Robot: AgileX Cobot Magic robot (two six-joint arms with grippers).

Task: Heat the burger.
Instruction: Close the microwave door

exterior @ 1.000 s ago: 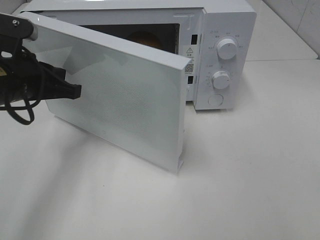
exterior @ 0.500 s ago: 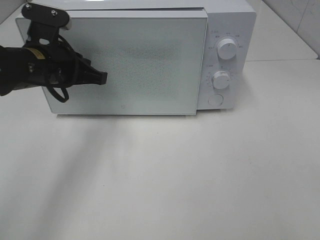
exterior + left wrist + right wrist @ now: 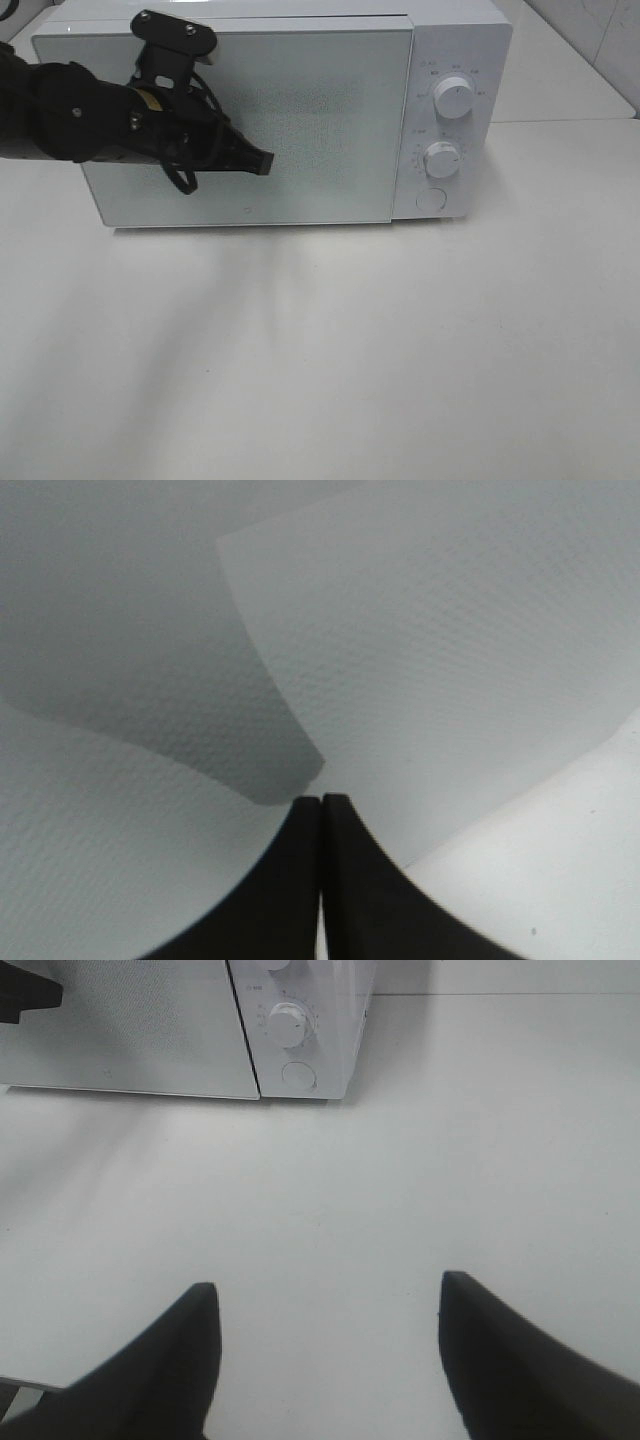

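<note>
a plain white counter [image 3: 420, 360] fills the view, softly lit, with faint grey shadows at 8 o'clock; a pale tiled wall [image 3: 612, 30] shows at 2 o'clock.

Nothing legible: tiny blurred markings [image 3: 456, 70] around dials [image 3: 454, 100] of microwave [image 3: 330, 120]

Burger hidden in all three views (pose and state cannot be told). Only the white box-shaped microwave [image 3: 290, 100] shows, its frosted door [image 3: 340, 150] shut flush, nothing visible through it.
</note>
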